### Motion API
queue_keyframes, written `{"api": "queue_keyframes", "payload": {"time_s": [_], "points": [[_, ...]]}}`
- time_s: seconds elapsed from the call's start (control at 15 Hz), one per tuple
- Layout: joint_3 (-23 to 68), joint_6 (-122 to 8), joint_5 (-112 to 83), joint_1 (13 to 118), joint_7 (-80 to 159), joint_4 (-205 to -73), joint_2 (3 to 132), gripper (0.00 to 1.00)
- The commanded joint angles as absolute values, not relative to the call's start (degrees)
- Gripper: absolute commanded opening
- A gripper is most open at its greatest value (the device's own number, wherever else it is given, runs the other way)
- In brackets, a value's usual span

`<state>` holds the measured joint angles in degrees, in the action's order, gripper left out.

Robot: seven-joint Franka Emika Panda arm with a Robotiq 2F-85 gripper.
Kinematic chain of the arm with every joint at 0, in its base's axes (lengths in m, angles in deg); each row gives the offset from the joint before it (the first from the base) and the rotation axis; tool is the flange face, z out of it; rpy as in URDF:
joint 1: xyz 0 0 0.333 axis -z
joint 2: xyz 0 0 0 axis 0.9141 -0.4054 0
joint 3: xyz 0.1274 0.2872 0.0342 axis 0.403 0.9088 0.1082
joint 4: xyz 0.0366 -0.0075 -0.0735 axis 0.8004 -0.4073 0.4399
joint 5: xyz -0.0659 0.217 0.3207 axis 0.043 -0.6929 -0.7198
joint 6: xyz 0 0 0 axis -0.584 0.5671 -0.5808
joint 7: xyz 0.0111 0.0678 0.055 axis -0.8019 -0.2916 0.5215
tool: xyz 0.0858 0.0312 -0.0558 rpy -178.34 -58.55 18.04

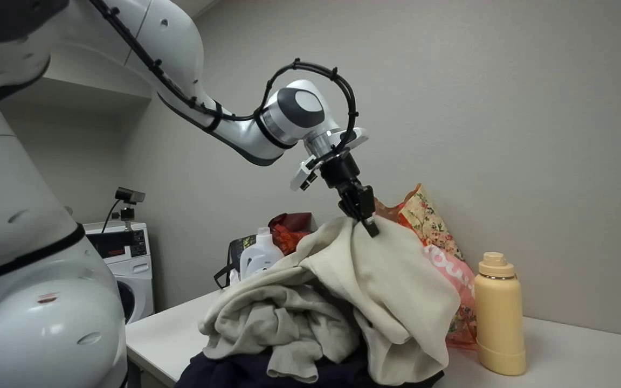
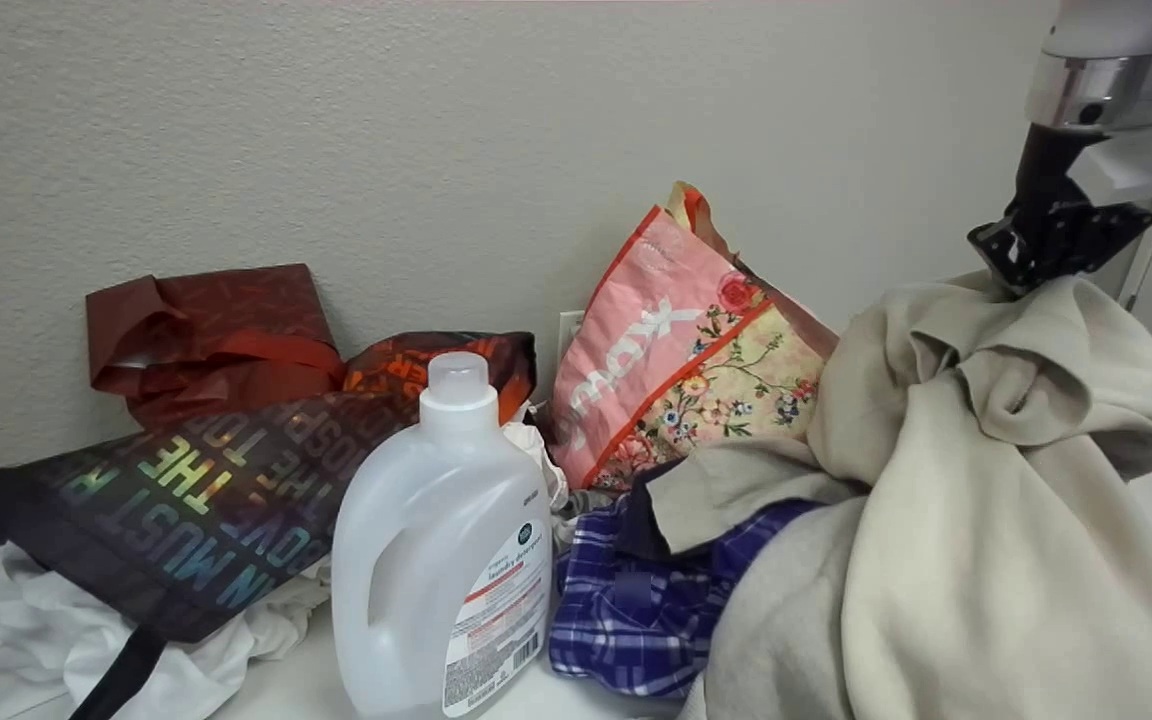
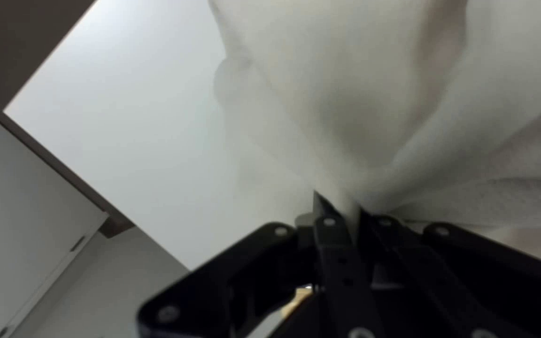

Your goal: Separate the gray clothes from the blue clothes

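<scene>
Separation looks only begun: the tool (image 3: 340,206) pinches a raised pale gray garment (image 1: 402,269), yet gray folds (image 1: 283,323) lie over the dark navy garment (image 1: 227,372) on the desk (image 1: 585,358) and overlap the blue plaid shirt (image 2: 626,635), leaving both to be freed.

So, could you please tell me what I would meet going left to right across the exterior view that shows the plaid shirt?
Maroon bag, jug, plaid shirt, gray clothes.
</scene>
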<state>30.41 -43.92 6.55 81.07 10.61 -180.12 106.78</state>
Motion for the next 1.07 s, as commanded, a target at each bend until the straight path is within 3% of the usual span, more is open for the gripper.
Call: {"api": "queue_keyframes", "payload": {"time_s": [0.0, 0.53, 1.0], "points": [[29.8, -46.8, 14.5, 84.6, 0.7, -179.1, 105.3, 0.02], [26.7, -45.9, 38.1, 86.2, -30.7, -180.7, 101.4, 0.02], [22.2, -32.6, 47.5, 82.4, -46.6, -178.6, 94.8, 0.02]]}}
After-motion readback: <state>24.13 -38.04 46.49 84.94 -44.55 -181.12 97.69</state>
